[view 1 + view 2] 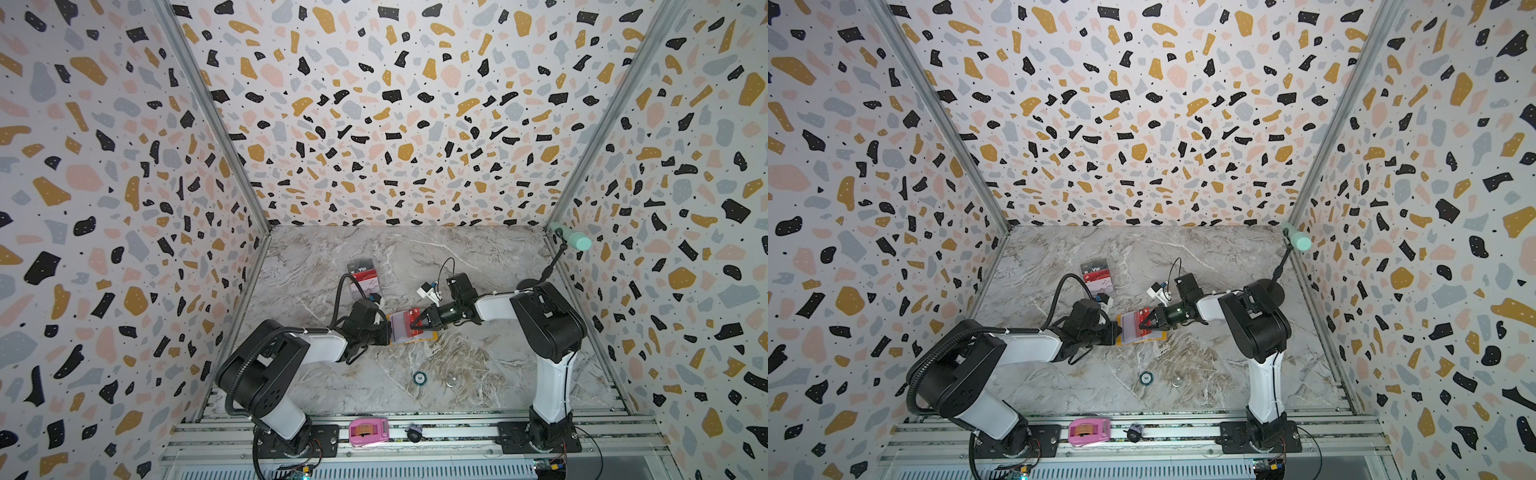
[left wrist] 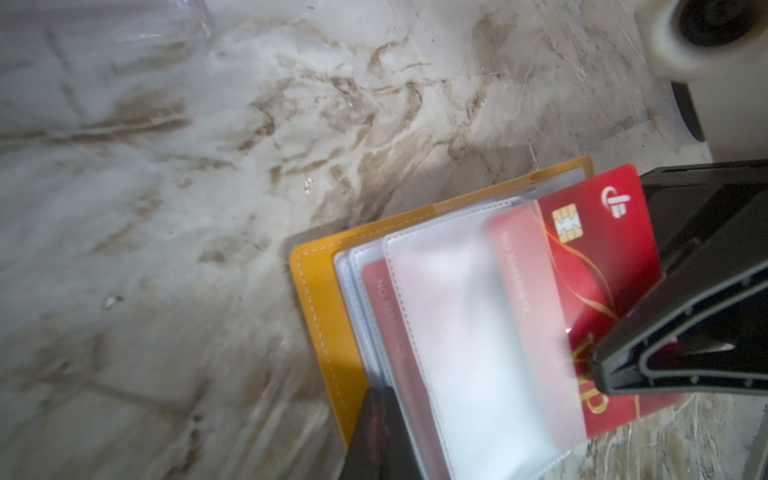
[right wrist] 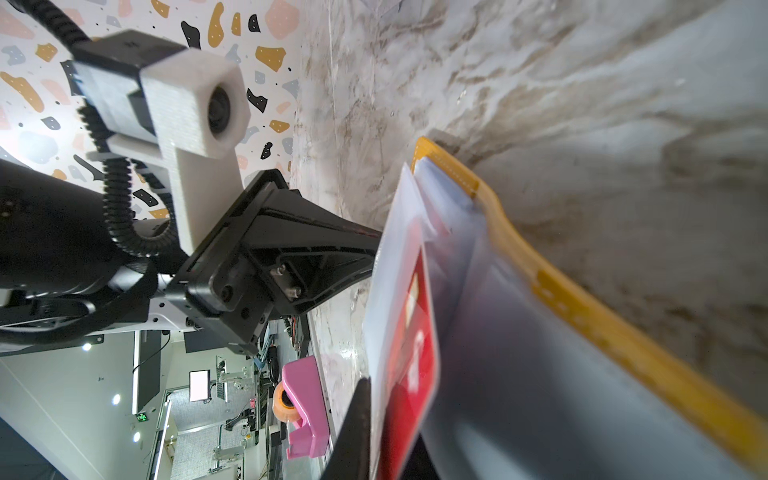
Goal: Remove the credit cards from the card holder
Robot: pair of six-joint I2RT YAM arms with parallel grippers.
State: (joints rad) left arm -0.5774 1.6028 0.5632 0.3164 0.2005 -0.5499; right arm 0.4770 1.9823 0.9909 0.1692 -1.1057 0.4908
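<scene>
Card holder (image 1: pixel 400 329) lies open at the middle of the table (image 1: pixel 457 266). Left gripper (image 1: pixel 390 332) sits at its left edge. Right gripper (image 1: pixel 414 326) sits at its right edge, on a credit card (image 2: pixel 598 266) half out of a sleeve. Card stand (image 1: pixel 358 292) stands behind-left of the holder, with cards (image 1: pixel 365 270) in it. Poker chip (image 1: pixel 420 377) and small ring (image 1: pixel 451 380) lie in front of it. Tape dispenser (image 1: pixel 368 432) is farther in front, on the rail (image 1: pixel 457 430).

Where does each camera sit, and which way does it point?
Top views: high up front, looking down on the table; left arm and right arm show.
Left wrist: rides the left arm, faces the card holder; left gripper shows.
Right wrist: rides the right arm, faces the left gripper; right gripper shows.
Both wrist views share the red card.
</scene>
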